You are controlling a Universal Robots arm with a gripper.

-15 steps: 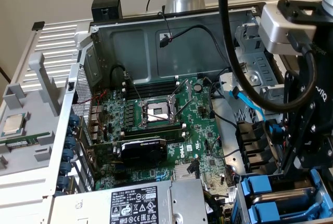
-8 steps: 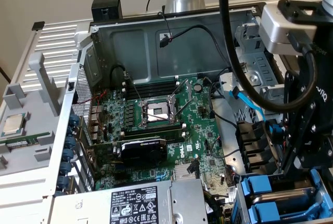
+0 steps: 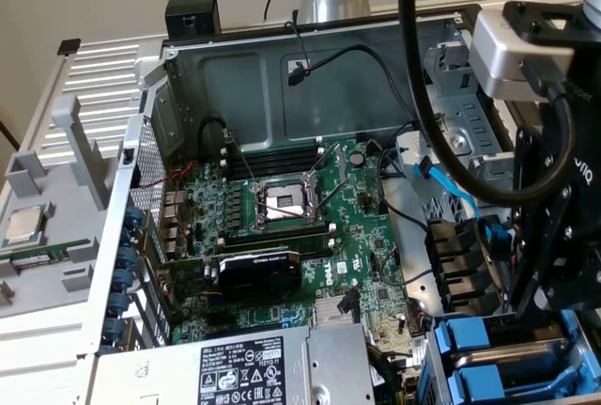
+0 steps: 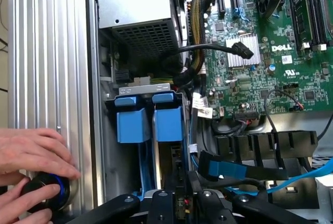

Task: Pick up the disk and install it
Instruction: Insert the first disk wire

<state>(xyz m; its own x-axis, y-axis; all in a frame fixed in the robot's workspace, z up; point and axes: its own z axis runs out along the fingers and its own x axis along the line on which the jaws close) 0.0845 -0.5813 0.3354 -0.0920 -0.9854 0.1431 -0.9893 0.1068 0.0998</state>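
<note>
case: open metal computer chassis (image 3: pixel 235 76), sheet-steel walls, perforated grille on the exterior view's left.
board: green circuit board (image 3: pixel 366 245) flat on the case floor, densely set with small parts; a bare square socket (image 3: pixel 282 203) with a steel frame sits near its middle.
card: black, boxy expansion card (image 3: pixel 258 273) standing across the board, nearer than the socket.
supply: grey metal box (image 3: pixel 310 367) with a black-and-white warning label, at the near edge.
chip: small square silver-topped processor (image 3: pixel 25 225) lying outside the case on the exterior view's far left.
gripper: black, angular, jointed linkage (image 4: pixel 183 207), hanging over the drive bay at the near corner on the exterior view's right.
jaws: cannot tell whether released or clenched; nothing is plainly seen in their grasp.
disk: seated upright in the drive bay, directly under the gripper; its smooth blue plastic carrier end (image 4: pixel 168 122) shows, the metal body hidden in the slot.
second carrier: a matching blue block (image 4: pixel 132 122) just beside it, the two side by side.
cable: flat glossy blue ribbon (image 4: pixel 229 171) curving beside the bay.
panel: ribbed silver metal (image 4: pixel 47 52) alongside the bay.
hands: a person's two hands (image 4: pixel 31 156) on the panel, closed around a round black knob (image 4: pixel 44 193) with a blue ring.
</note>
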